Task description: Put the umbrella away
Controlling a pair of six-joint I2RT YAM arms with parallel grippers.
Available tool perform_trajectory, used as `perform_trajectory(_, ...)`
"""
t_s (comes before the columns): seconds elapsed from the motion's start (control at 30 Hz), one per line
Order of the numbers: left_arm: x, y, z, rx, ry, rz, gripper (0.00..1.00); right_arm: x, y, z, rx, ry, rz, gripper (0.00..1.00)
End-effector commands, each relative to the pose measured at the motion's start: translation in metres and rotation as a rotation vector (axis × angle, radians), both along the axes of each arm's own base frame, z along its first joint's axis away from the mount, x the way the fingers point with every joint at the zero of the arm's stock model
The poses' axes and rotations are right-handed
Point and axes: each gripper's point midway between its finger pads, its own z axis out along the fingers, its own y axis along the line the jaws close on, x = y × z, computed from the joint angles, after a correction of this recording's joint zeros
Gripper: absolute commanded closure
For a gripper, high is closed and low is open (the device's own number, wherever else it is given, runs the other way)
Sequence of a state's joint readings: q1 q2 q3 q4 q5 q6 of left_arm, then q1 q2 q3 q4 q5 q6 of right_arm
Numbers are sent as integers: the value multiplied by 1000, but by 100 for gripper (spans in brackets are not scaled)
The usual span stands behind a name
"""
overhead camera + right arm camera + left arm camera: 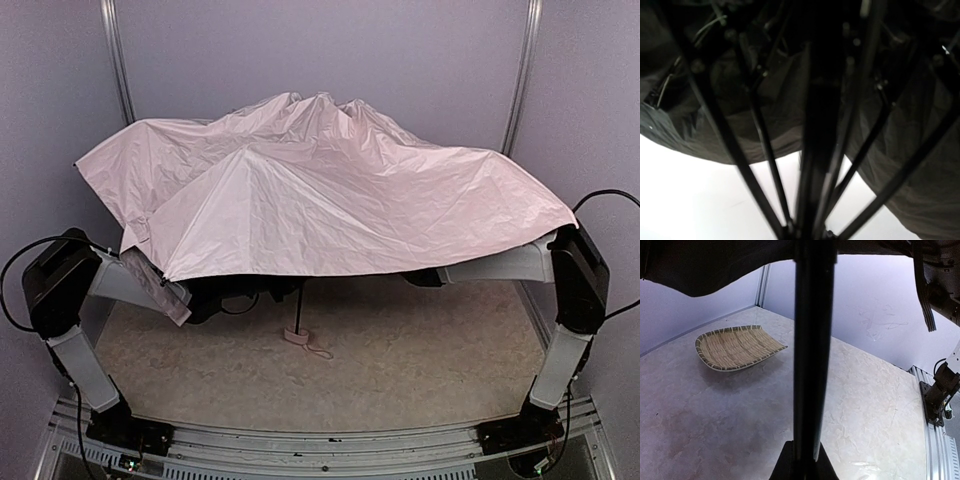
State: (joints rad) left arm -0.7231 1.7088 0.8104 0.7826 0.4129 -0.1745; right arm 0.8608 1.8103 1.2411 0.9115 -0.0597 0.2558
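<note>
open pale pink folding umbrella sits over the middle of the beige stone-look table. its canopy is spread wide, crumpled, and draped across both arms. the black-and-white left arm and matching right arm both reach in under it, so from above we see neither gripper. the umbrella's small pale pink handle rests on the table near front centre, just below the canopy's near edge, with a thin strap beside it. the thin dark metal shaft rises from the handle into the shadow.

left wrist view: left gripper is pressed together on a glossy dark bar of the umbrella that runs straight up the frame. its fingers sit tight on either side. we read the bar as the shaft but can't confirm. black lining hangs across the top. a shallow woven bamboo tray lies flat on the table to the left of the bar, apart from it.

right wrist view: thin dark metal ribs fan up from bottom centre, with black lining behind them. it's too dark to make out the right gripper, so we cannot tell whether it is spread or pinching anything.
</note>
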Motion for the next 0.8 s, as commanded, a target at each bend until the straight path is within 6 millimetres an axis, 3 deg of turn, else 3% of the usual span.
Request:
perform_trajectory(0.0, 1, 56, 230, -557, -525, 136, 100, -50, 35, -231, -551, 352, 259, 84)
perform_trajectory(0.17, 5, 62, 222, -542, -539, 163, 100, -42, 25, -256, -604, 340, 243, 84)
perform_trajectory(0.33, 17, 69, 202, -550, -502, 170, 100, -29, 11, -268, -661, 209, 165, 84)
perform_trajectory(0.47, 19, 58, 186, -525, -501, 130, 100, -25, 11, -276, -683, 187, 144, 84)
perform_trajectory(0.53, 29, 50, 168, -481, -477, 128, 100, -19, 10, -255, -639, 169, 124, 86)
perform_trajectory(0.63, 41, 38, 132, -410, -410, 119, 100, -8, 9, -204, -558, 113, 97, 90)
perform_trajectory(0.73, 41, 23, 99, -328, -346, 64, 99, 4, 0, -153, -464, 70, 59, 94)
perform_trajectory(0.77, 39, 19, 90, -299, -338, 47, 94, 7, -4, -138, -433, 59, 45, 96)
